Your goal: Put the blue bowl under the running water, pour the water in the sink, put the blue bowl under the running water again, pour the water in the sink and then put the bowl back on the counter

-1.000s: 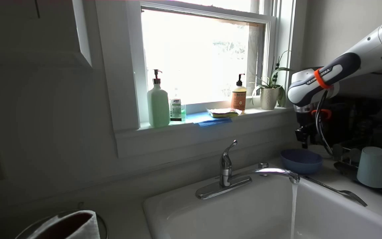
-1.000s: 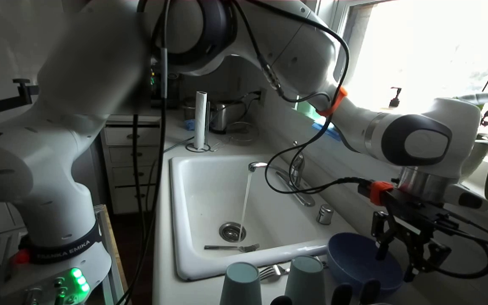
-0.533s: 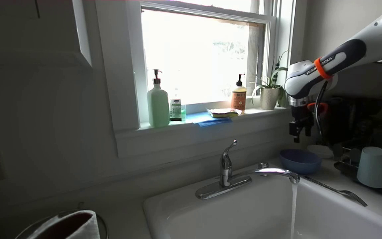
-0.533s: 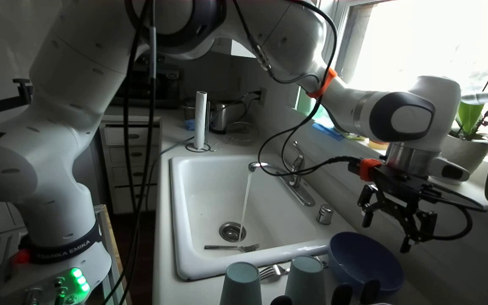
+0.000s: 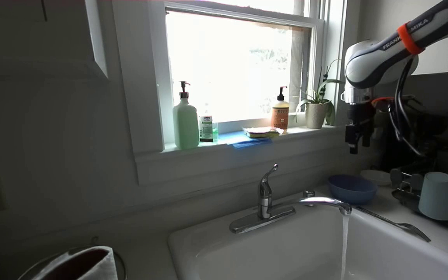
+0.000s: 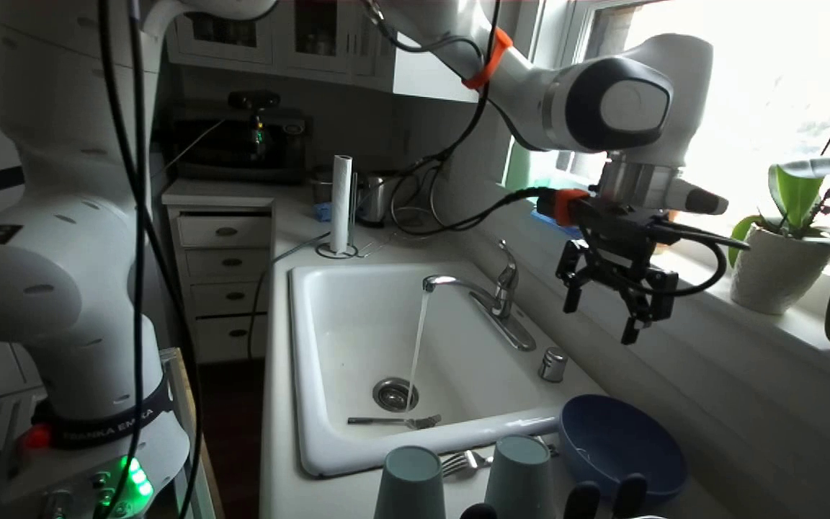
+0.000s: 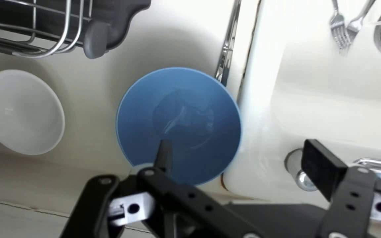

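A smooth white robot arm (image 6: 527, 90) with dark end caps reaches over a kitchen counter (image 6: 336, 497), flat and pale, and a white rectangular sink (image 6: 357, 324) with rounded corners and a glossy rim. The black, angular gripper (image 6: 600, 321) hangs well above the counter, its two flat-padded fingers spread wide apart. A polished silver faucet (image 5: 265, 196) arcs over the sink. The blue bowl (image 7: 197, 162), round, shallow and smooth-sided, sits upright on the counter at the sink's corner, a clear, glistening patch on its bottom. Near it are a round, glossy white bowl (image 7: 21, 112) and a pair of tapered pale cups (image 6: 413, 486), upside down. Running water (image 6: 418, 339) falls in a thin, pale thread into the sink, where a slim metal fork (image 7: 338, 24) lies. In both exterior views, robot arm and gripper stand higher than a second earlier, when the fingertips were close to the blue bowl; the bowl lies virtually where it did, and the stream is unchanged.
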Action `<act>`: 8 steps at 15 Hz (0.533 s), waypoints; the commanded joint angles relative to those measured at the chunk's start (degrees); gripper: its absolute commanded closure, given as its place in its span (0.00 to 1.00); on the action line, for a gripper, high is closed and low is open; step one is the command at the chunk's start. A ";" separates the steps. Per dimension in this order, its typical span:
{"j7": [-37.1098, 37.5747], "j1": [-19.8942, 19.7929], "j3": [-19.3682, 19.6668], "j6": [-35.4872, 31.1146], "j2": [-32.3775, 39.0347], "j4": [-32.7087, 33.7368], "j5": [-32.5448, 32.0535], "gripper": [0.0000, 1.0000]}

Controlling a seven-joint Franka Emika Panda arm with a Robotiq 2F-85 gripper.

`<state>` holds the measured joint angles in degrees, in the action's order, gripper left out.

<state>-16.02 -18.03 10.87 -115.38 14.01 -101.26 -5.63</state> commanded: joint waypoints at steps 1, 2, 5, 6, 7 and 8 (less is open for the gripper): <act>-2.68 1.89 -0.21 2.09 -11.41 -8.84 0.26 0.00; -2.77 2.48 -0.17 2.56 -13.65 -10.10 0.28 0.00; -1.94 4.15 -0.07 3.19 -19.46 -13.03 0.13 0.00; -1.79 4.67 -0.07 3.74 -21.04 -13.62 0.14 0.00; -1.56 5.16 -0.10 3.92 -22.75 -14.47 -0.07 0.00; -1.29 5.62 -0.15 4.16 -24.33 -15.29 -0.30 0.00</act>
<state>-17.49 -13.76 10.62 -111.84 -4.17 -112.03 -5.60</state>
